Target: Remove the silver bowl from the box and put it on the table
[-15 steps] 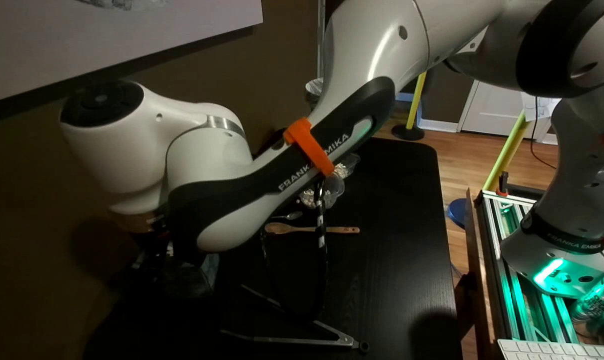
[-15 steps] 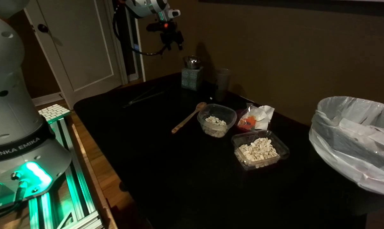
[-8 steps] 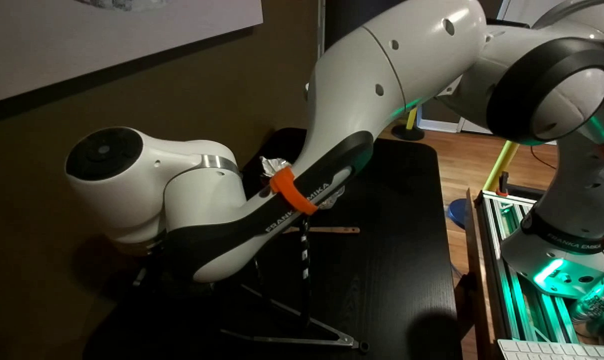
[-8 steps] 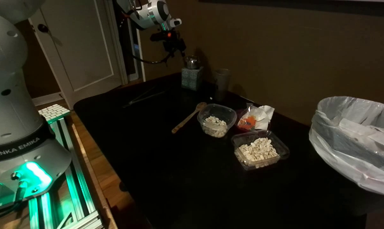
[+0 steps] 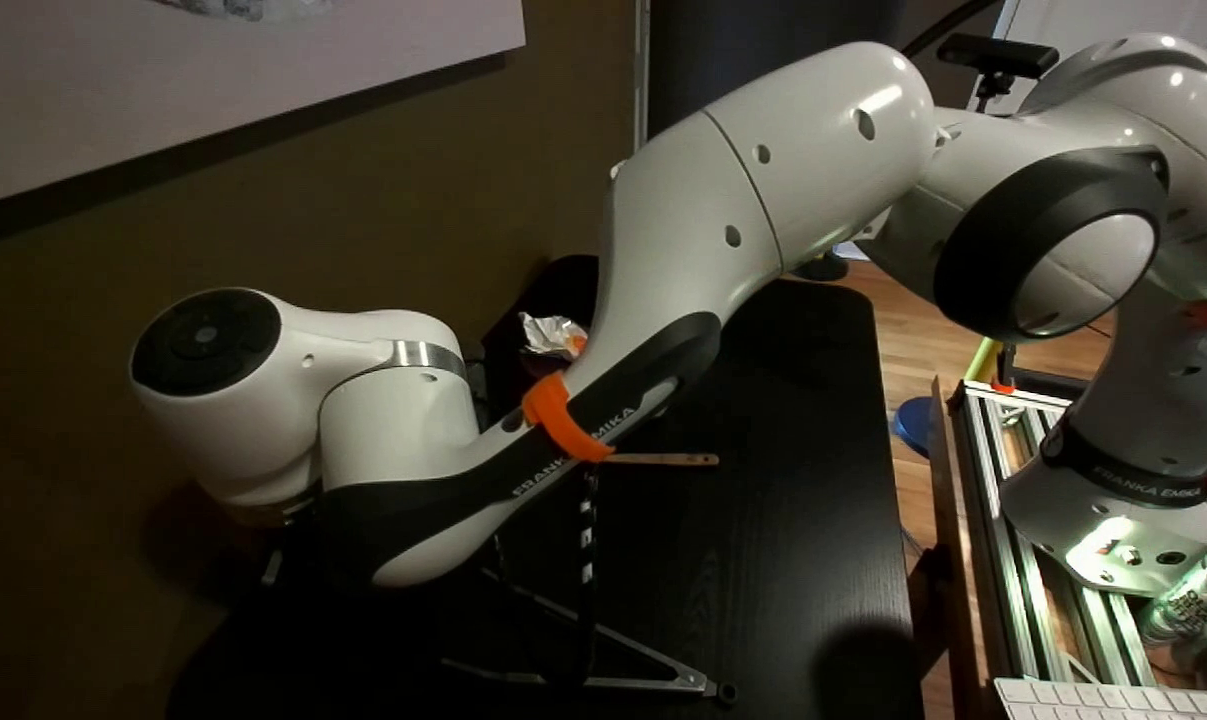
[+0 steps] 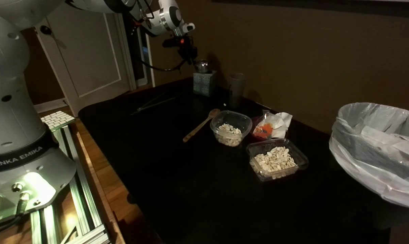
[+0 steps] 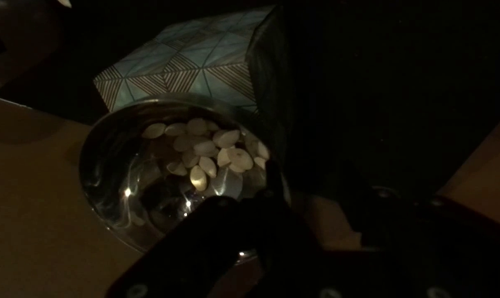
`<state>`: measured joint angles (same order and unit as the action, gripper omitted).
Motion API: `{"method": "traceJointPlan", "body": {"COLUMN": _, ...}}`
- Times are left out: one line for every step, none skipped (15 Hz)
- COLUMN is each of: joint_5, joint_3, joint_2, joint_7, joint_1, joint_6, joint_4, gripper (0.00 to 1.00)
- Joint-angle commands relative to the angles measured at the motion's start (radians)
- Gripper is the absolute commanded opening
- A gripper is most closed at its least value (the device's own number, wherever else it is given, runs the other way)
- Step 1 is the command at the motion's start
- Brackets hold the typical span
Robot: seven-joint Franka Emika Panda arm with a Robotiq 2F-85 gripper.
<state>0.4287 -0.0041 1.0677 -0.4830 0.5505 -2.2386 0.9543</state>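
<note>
The silver bowl (image 6: 202, 66), shiny and holding several pale seeds, rests on top of the patterned grey-green box (image 6: 204, 84). It looks slightly tipped toward my gripper (image 6: 191, 61). In the wrist view the bowl (image 7: 150, 186) covers part of the box (image 7: 183, 54). My gripper (image 7: 312, 182) straddles the bowl's near rim there: a dark finger (image 7: 274, 182) lies inside, the opposite finger outside, mostly lost in shadow. A gap shows between the jaws, so they stand partly open. The black table (image 6: 163, 169) bears the box. In an exterior view the arm hides bowl, box and gripper.
A tall cup (image 6: 237, 89) stands close to the box. Along the table lie tongs (image 6: 153, 104), a wooden spoon (image 6: 200, 128), a clear tub of seeds (image 6: 243, 125), a clear tray (image 6: 301, 161) and crumpled wrapping (image 6: 282, 123). A lined bin (image 6: 370, 162) is beyond; a wall backs the table.
The arm has come down and the gripper has dropped from above the bowl to its rim. The bowl has shifted and tipped slightly toward the gripper. The base light turned from green to whitish.
</note>
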Motion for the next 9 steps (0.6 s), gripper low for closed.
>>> {"method": "traceJointPlan", "body": {"joint_5": 0.011, "joint_3": -0.016, "joint_2": 0.058, "joint_7": 0.0, "joint_1": 0.007, "joint_6": 0.003, "joint_4": -0.083, "gripper": 0.19}}
{"method": "traceJointPlan", "body": {"joint_5": 0.01, "joint_3": -0.018, "joint_2": 0.063, "joint_7": -0.002, "joint_1": 0.008, "joint_6": 0.003, "joint_4": -0.091, "gripper": 0.15}}
{"method": "traceJointPlan", "body": {"joint_5": 0.011, "joint_3": -0.02, "joint_2": 0.068, "joint_7": -0.006, "joint_1": 0.008, "joint_6": 0.001, "joint_4": -0.1, "gripper": 0.14}}
{"method": "traceJointPlan", "body": {"joint_5": 0.013, "joint_3": -0.024, "joint_2": 0.073, "joint_7": -0.012, "joint_1": 0.01, "joint_6": -0.002, "joint_4": -0.108, "gripper": 0.15}}
{"method": "traceJointPlan", "body": {"joint_5": 0.013, "joint_3": -0.027, "joint_2": 0.076, "joint_7": -0.016, "joint_1": 0.01, "joint_6": -0.003, "joint_4": -0.114, "gripper": 0.12}}
{"method": "traceJointPlan", "body": {"joint_5": 0.014, "joint_3": -0.032, "joint_2": 0.079, "joint_7": -0.024, "joint_1": 0.011, "joint_6": -0.007, "joint_4": -0.121, "gripper": 0.03}}
{"method": "traceJointPlan", "body": {"joint_5": 0.017, "joint_3": -0.039, "joint_2": 0.081, "joint_7": -0.032, "joint_1": 0.013, "joint_6": -0.011, "joint_4": -0.127, "gripper": 0.0}}
{"method": "traceJointPlan", "body": {"joint_5": 0.019, "joint_3": -0.044, "joint_2": 0.081, "joint_7": -0.037, "joint_1": 0.015, "joint_6": -0.013, "joint_4": -0.13, "gripper": 0.0}}
{"method": "traceJointPlan", "body": {"joint_5": 0.023, "joint_3": -0.052, "joint_2": 0.077, "joint_7": -0.044, "joint_1": 0.019, "joint_6": -0.016, "joint_4": -0.131, "gripper": 0.0}}
